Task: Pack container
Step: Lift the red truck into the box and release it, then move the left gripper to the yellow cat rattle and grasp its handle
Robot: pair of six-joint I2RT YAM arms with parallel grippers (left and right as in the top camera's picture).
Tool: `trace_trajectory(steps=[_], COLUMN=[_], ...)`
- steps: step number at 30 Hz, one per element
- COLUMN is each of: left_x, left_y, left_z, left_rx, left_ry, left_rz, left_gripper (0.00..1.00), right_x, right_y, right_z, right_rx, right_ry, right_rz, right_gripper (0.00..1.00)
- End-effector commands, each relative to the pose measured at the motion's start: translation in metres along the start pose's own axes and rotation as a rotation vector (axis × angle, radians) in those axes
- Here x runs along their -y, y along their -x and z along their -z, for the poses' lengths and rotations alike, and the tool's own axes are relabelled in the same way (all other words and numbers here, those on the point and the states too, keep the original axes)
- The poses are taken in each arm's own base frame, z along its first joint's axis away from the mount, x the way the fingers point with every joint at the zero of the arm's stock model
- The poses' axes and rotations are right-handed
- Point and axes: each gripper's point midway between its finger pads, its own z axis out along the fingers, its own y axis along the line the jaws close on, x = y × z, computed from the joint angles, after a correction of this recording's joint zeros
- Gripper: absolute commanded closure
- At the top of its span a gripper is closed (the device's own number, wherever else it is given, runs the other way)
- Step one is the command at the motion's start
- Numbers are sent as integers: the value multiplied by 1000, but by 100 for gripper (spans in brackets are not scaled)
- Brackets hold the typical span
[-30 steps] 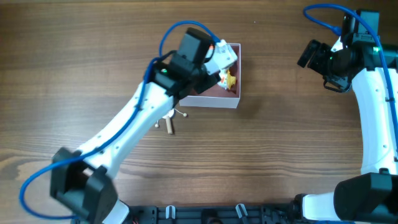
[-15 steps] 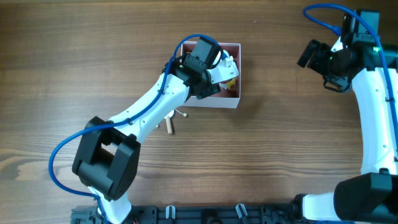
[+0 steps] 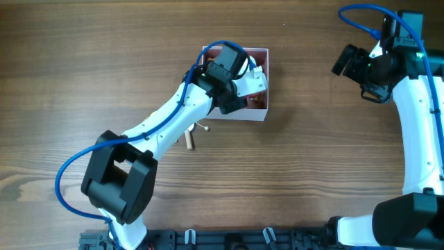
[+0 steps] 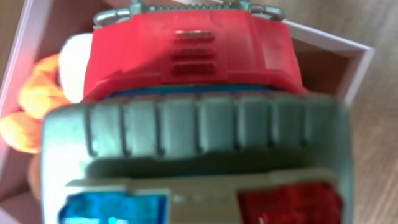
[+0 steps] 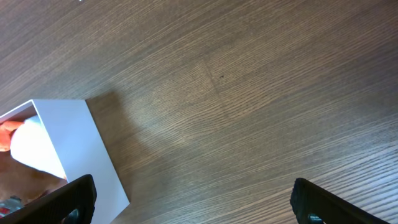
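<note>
The container [image 3: 258, 116], a shallow square box with white walls and a pink inside, sits at the table's upper middle. My left gripper [image 3: 243, 80] reaches into it, shut on a red, grey and white toy [image 3: 254, 78]. That toy fills the left wrist view [image 4: 193, 93], hiding the fingers, with an orange plush toy [image 4: 28, 106] beside it and the container's wall [image 4: 351, 53] behind. My right gripper [image 3: 345, 61] is open and empty far to the right; in its wrist view [image 5: 193, 199] it hovers over bare wood, right of the container's corner [image 5: 93, 149].
A small rattle drum lies on the table just below the container, beside my left arm. The table is brown wood. The black frame edge runs along the bottom of the overhead view.
My left arm has swung its elbow round and lowered the toy deeper into the container, over the orange plush. In the last half second it barely moved. The right arm is still.
</note>
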Motion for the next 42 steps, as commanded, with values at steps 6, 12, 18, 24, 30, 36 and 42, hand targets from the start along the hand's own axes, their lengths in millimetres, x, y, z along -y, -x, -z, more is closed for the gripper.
trace_trajectory(steps=[6, 12, 18, 24, 30, 36, 42], left_x=[10, 0, -13, -38, -77, -85, -61], left_y=[9, 5, -1, 22, 20, -51, -166], left_z=[-1, -1, 5, 38, 91, 100, 97], left_rx=[32, 1, -41, 48, 126, -18, -341], left_ry=[-43, 12, 86, 188, 326, 320, 322], left_rz=[-29, -30, -23, 183, 544, 882, 1406], left_gripper=[50, 0, 0, 0, 0, 14, 23], right_x=[-2, -2, -2, -2, -2, -2, -2], right_y=[-1, -1, -1, -1, -1, -1, -1], right_z=[1, 1, 1, 1, 1, 1, 1], right_rx=[0, 0, 0, 0, 0, 0, 0], right_ry=[14, 14, 14, 14, 14, 14, 14], right_rz=[8, 8, 8, 8, 8, 8, 8], right_gripper=[0, 0, 0, 0, 0, 0, 0])
